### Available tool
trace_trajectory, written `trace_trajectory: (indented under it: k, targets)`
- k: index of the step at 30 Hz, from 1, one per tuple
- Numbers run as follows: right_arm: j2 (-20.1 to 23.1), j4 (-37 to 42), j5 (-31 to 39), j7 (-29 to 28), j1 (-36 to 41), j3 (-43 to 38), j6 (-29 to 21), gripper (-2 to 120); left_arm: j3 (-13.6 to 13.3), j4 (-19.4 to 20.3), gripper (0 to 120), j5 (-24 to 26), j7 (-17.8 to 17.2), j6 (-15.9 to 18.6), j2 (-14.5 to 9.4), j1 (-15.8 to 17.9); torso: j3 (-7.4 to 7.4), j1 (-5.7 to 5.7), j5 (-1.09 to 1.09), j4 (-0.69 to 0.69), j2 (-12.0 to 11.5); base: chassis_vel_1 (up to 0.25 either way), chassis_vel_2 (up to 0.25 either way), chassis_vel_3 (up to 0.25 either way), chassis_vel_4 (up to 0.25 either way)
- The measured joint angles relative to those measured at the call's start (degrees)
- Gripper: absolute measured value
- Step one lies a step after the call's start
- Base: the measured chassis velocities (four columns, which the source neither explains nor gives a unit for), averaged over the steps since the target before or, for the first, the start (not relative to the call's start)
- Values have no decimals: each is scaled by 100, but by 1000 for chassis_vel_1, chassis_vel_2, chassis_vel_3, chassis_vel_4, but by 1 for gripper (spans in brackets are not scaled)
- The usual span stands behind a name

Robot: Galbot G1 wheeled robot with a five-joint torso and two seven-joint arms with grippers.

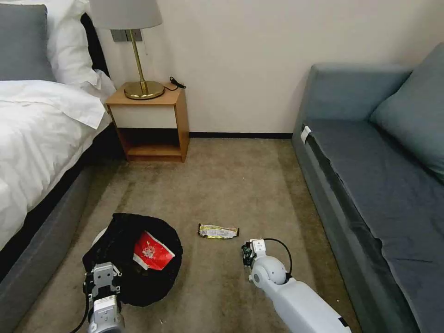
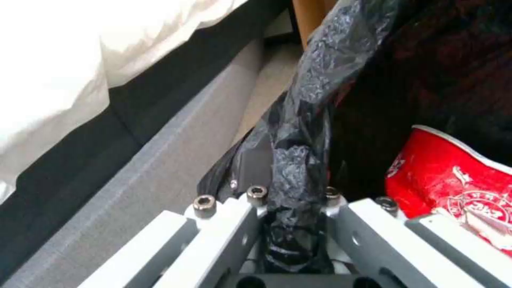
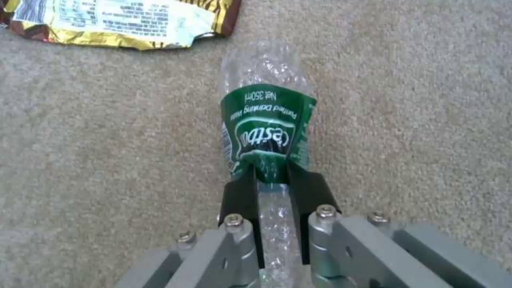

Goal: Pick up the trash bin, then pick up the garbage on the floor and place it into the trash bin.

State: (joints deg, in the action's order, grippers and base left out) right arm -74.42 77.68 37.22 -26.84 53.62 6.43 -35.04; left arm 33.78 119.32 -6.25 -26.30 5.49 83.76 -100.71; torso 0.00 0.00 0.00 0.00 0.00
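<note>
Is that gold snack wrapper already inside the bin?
No, the gold snack wrapper lies flat on the carpet, apart from the trash bin, which holds a red-and-white packet.

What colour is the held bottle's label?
Green with white lettering, clearest on the bottle in the right wrist view.

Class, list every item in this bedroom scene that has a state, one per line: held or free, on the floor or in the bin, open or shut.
Small round white trash bin with black bag: rim gripped by left hand.
Red-and-white packet: inside the bin.
Small clear bottle with green label: crushed, clamped by right hand.
Flat gold-and-white snack wrapper: on the carpet, free.
Left hand: shut on the rim.
Right hand: shut on the bottle.
</note>
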Motion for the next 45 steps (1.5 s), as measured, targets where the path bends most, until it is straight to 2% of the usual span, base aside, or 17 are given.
trace_trajectory:
  k: [5, 7, 32, 33, 35, 37, 38, 42, 44, 45]
  targets:
    - [12, 36, -19, 31, 23, -19, 24, 8, -5, 37, 0, -23, -3, 0, 0, -19, 0, 0, 0, 0, 0, 0, 0, 0, 0]
    - [16, 47, -41, 59, 42, -28, 43, 0, -10, 58, 0, -33, -4, 2, -1, -23, 0, 0, 0, 0, 0, 0, 0, 0, 0]
    - [50, 164, -377, 155, 160, -21, 130, 0, -4, 100, 0, -37, -10, 17, -4, -51, 1, 0, 0, 0, 0, 0, 0, 0, 0]
    - [58, 192, -389, 156, 173, -24, 131, 10, -4, 99, 0, -31, -11, 17, -7, -48, 1, 0, 0, 0, 0, 0, 0, 0, 0]
    - [70, 232, -419, 156, 202, -35, 135, 21, -1, 100, 0, -25, -11, 16, -8, -51, 1, 0, 0, 0, 0, 0, 0, 0, 0]
    - [71, 239, -424, 155, 208, -36, 136, 23, -2, 99, 0, -25, -11, 15, -9, -54, 1, 0, 0, 0, 0, 0, 0, 0, 0]
    - [72, 253, -434, 154, 220, -38, 138, 30, -1, 98, 0, -23, -11, 12, -9, -57, 1, 0, 0, 0, 0, 0, 0, 0, 0]
    - [69, 262, -464, 154, 244, -39, 143, 41, -1, 97, 0, -21, -11, 7, -9, -66, 1, 0, 0, 0, 0, 0, 0, 0, 0]
    - [59, 257, -492, 154, 257, -35, 155, 53, 2, 97, 0, -20, -12, 2, -9, -82, 1, 0, 0, 0, 0, 0, 0, 0, 0]
    - [59, 257, -492, 154, 257, -35, 155, 53, 2, 97, 0, -20, -12, 2, -9, -82, 1, 0, 0, 0, 0, 0, 0, 0, 0]
